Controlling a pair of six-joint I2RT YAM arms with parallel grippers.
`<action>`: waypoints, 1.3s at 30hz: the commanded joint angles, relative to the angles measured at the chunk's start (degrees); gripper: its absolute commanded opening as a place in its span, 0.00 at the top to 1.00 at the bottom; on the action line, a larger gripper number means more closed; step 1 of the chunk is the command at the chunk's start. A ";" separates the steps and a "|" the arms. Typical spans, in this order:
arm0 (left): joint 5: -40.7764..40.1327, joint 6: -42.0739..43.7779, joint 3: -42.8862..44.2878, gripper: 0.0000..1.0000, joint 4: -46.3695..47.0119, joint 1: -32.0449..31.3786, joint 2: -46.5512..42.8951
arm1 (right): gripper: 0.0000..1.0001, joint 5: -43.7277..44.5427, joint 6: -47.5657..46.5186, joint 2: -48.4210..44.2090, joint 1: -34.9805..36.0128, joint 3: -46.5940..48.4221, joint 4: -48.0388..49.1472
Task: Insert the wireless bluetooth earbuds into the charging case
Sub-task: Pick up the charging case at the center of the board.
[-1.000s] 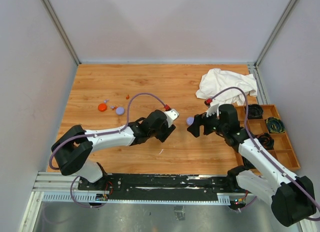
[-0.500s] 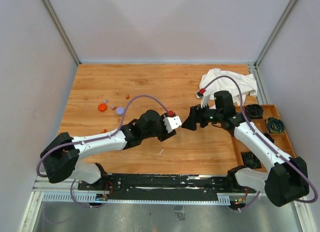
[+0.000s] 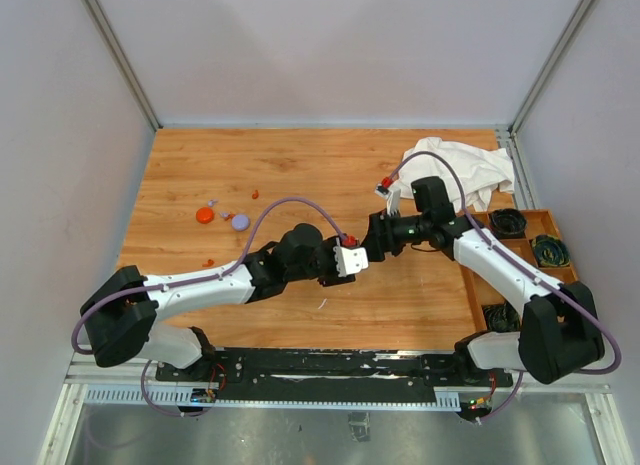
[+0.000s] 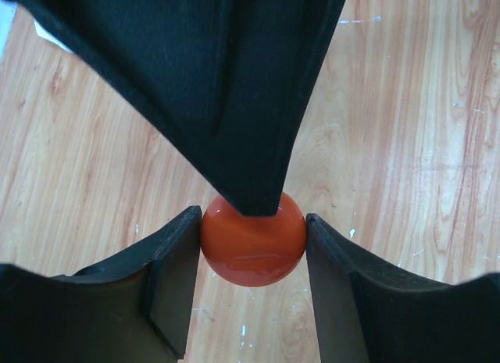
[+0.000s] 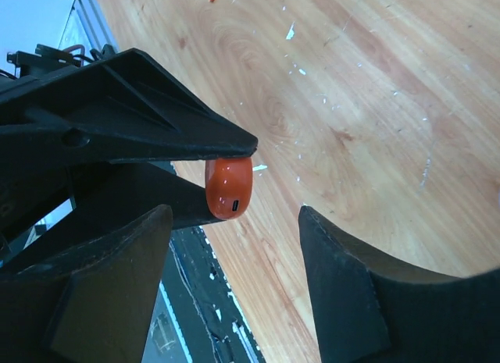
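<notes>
Orange-red charging case (image 4: 252, 250) sits clamped in the left gripper (image 4: 251, 236); the right gripper (image 5: 234, 216) stands open close by.

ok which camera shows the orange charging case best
Left wrist view: the orange charging case sits centred and close, clamped by the left gripper. The right wrist view shows it smaller, edge-on, with its port. In the top view it cannot be made out.
</notes>
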 commanded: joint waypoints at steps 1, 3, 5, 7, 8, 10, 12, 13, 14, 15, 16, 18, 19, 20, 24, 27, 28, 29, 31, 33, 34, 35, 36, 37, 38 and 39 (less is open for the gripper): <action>1.06 1.57 1.03 0.57 1.40 -0.92 -0.67 | 0.35 -2.50 -1.39 1.65 2.40 2.59 -0.32; 1.06 1.43 1.13 0.57 1.32 -0.96 -0.68 | 0.39 -2.66 -1.98 2.63 3.36 3.17 -0.89; 1.27 1.27 1.18 0.57 1.23 -1.09 -0.80 | 0.42 -2.39 -2.34 3.28 4.25 3.43 -0.92; 1.41 1.25 1.11 0.57 1.31 -1.21 -1.13 | 0.46 -2.38 -2.57 3.88 4.82 3.64 -0.98; 1.41 1.18 1.04 0.56 1.39 -1.21 -1.30 | 0.48 -2.38 -2.68 4.06 4.96 3.65 -0.89; 1.56 1.08 0.87 0.57 1.53 -1.23 -1.59 | 0.53 -2.46 -3.00 4.30 5.12 3.74 -0.85; 1.90 0.84 0.70 0.56 1.66 -1.24 -1.92 | 0.57 -2.47 -2.97 4.26 5.21 3.49 -0.25; 2.08 0.68 0.47 0.56 1.71 -1.19 -2.04 | 0.61 -2.54 -2.83 4.18 5.25 3.21 0.19; 2.11 0.56 0.32 0.56 1.87 -1.25 -2.19 | 0.65 -2.70 -2.81 4.21 5.27 3.03 0.47; 2.12 0.47 0.12 0.56 1.94 -1.29 -2.32 | 0.69 -2.92 -2.82 4.23 5.30 2.92 0.62; 2.12 0.46 0.00 0.56 2.15 -1.27 -2.49 | 0.72 -3.13 -2.80 4.29 5.34 2.88 0.74; 2.12 0.39 -0.27 0.55 2.44 -1.28 -2.60 | 0.75 -3.38 -2.89 4.32 5.43 2.82 0.88; 2.16 0.45 -0.21 0.55 2.49 -1.24 -2.57 | 0.78 -3.43 -2.89 4.32 5.49 2.78 0.96; 2.27 0.46 -0.21 0.55 2.49 -1.28 -2.46 | 0.80 -3.51 -2.95 4.25 5.51 2.87 0.95; 1.56 0.01 -0.03 0.49 2.19 -1.28 -2.00 | 0.90 -3.26 -3.34 3.20 5.52 2.84 1.10; 0.07 -0.98 -0.51 0.42 2.98 -1.26 -2.01 | 0.93 -2.05 -3.76 1.63 5.44 2.54 1.60; -0.75 -1.67 -0.78 0.38 3.51 -1.27 -2.00 | 0.93 -1.63 -3.83 1.02 5.39 2.45 1.79; -1.45 -2.38 -1.19 0.35 4.07 -1.23 -2.06 | 0.93 -1.15 -3.87 0.43 5.30 2.27 2.13; -3.17 -4.43 -2.04 0.29 5.38 -1.28 -2.28 | 0.93 -0.17 -3.65 -1.12 5.03 1.49 3.44; -4.72 -6.25 -3.17 0.26 6.80 -1.22 -2.79 | 0.93 0.51 -3.26 -2.58 4.68 0.64 4.88; -5.34 -7.26 -3.62 0.24 7.57 -1.23 -3.12 | 0.93 0.87 -3.14 -3.33 4.57 0.27 5.59; -5.98 -8.33 -4.09 0.21 8.37 -1.19 -3.52 | 0.93 1.24 -2.88 -4.08 4.47 -0.22 6.39; -6.56 -9.43 -4.60 0.18 9.03 -1.25 -3.91 | 0.93 1.64 -2.54 -4.84 4.34 -0.72 7.28; -7.19 -10.56 -5.03 0.13 9.72 -1.19 -4.33 | 0.93 2.04 -2.15 -5.55 4.23 -1.20 8.33; -7.92 -11.93 -5.45 0.10 10.42 -1.23 -4.89 | 0.93 2.36 -1.69 -6.40 4.20 -1.93 9.58; -8.66 -13.43 -5.89 0.08 11.28 -1.12 -5.43 | 0.93 2.73 -1.14 -7.31 4.13 -2.68 11.23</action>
